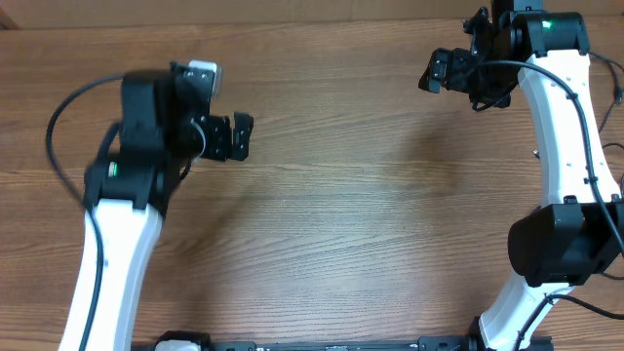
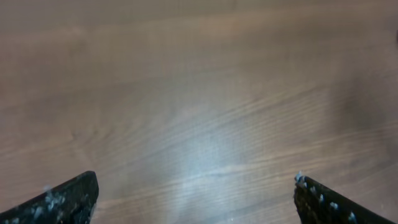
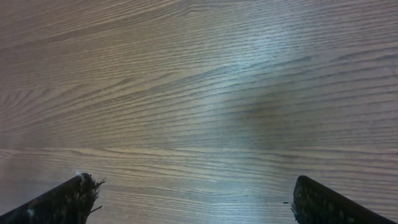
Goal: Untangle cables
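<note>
Thin black cords show in the overhead view. My left gripper point(image 1: 240, 136) hovers over the left part of the wooden table point(image 1: 351, 214), open and empty; its fingertips show wide apart in the left wrist view point(image 2: 196, 196) over bare wood. My right gripper point(image 1: 429, 73) is at the far right of the table, open and empty; its fingertips stand wide apart in the right wrist view point(image 3: 193, 199) over bare wood.
The thick black wires on both arms point(image 1: 58, 117) loop beside the arms. The right arm's base point(image 1: 565, 244) stands at the bottom edge, right of centre, and the table's far edge point(image 1: 292, 24) runs along the top.
</note>
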Available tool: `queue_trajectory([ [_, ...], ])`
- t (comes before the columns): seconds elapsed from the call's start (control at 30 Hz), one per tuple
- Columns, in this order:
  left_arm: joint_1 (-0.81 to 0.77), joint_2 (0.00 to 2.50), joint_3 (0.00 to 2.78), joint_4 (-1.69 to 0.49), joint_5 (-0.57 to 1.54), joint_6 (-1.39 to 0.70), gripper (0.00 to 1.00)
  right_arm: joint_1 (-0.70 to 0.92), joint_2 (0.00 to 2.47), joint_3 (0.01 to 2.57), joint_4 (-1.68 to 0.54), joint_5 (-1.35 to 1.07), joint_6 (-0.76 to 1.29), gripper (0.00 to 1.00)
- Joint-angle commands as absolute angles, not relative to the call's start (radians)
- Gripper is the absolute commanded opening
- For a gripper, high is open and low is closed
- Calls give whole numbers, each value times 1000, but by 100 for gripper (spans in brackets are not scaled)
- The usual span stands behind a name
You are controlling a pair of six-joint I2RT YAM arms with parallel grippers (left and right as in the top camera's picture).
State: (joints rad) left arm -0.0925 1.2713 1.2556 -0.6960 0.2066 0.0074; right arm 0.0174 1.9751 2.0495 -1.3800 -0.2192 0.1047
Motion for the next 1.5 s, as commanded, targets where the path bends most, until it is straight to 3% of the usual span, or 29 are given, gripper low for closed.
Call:
queue_trajectory([
  [0.0,-100,1122,1099,-570,205,29,100,16,1970,2065,-1377,-210,108,100],
  [0.57,-99,555,376,318,206,27,100,16,1970,2065,-1377,-210,108,100],
  [0.8,-99,367,130,558,148,27,100,16,1970,2065,-1377,-210,108,100],
  [1.0,-99,227,6,581,89,23,100,16,1970,2065,-1377,-210,108,100],
  [1.47,-63,33,5,223,15,18,100,16,1970,2065,-1377,-210,108,100],
])
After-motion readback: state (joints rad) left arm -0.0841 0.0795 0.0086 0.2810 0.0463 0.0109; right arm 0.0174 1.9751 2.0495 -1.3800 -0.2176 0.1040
